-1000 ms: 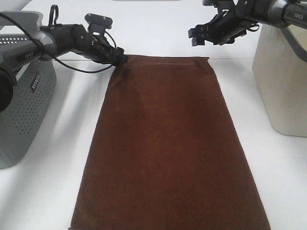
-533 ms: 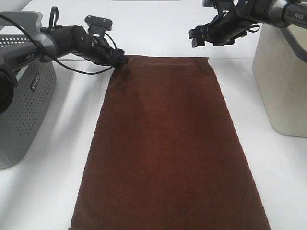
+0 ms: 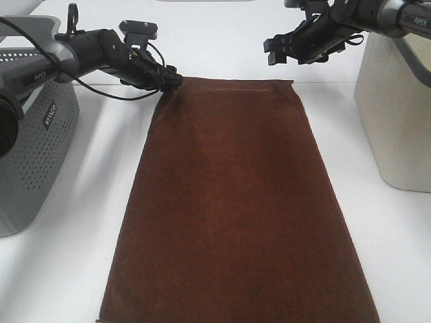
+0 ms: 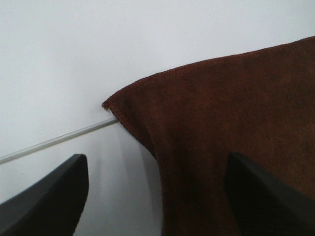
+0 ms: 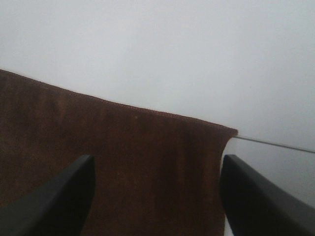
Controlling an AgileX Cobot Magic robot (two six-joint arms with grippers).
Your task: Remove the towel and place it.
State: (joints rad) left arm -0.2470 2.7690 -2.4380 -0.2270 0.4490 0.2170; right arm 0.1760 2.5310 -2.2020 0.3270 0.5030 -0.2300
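The towel [image 3: 236, 202] is a large reddish-brown cloth lying flat down the middle of the white table. My left gripper [image 3: 170, 78] sits low at its far left corner. In the left wrist view the left gripper [image 4: 157, 196] is open, with that towel corner [image 4: 197, 123] between its dark fingers [image 4: 49, 196]. My right gripper [image 3: 277, 51] hovers above and just behind the far right corner. The right gripper [image 5: 157, 201] is open too in its wrist view, with the towel's far edge [image 5: 123, 147] below the gap and nothing held.
A grey perforated basket [image 3: 30, 148] stands at the left edge of the table. A beige basket [image 3: 397, 114] stands at the right. A thin seam [image 4: 54, 141] crosses the table behind the towel's far edge.
The left arm has barely moved, and its tip stays at the far left corner. The right gripper has stayed almost still. The towel lies as before.
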